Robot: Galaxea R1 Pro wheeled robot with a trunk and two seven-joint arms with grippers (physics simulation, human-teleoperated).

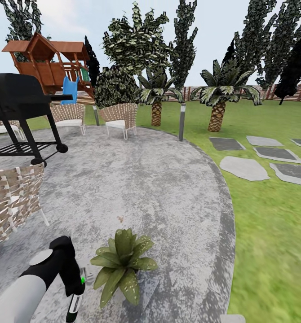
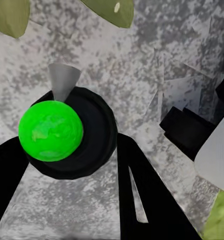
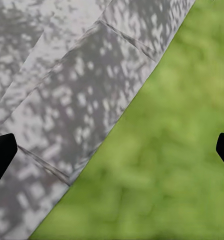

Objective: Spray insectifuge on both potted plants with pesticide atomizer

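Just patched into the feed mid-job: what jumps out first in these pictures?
A potted plant sits low on the grey patio, right beside the left gripper. In the left wrist view a dark bottle with a bright green top sits between the fingers. A black grill stands far left.

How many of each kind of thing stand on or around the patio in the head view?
Potted plants: 1
Pesticide atomizers, at the left end effector: 1
Grills: 1
Wicker chairs: 4
Bollard posts: 2
Palms: 2
Total: 11
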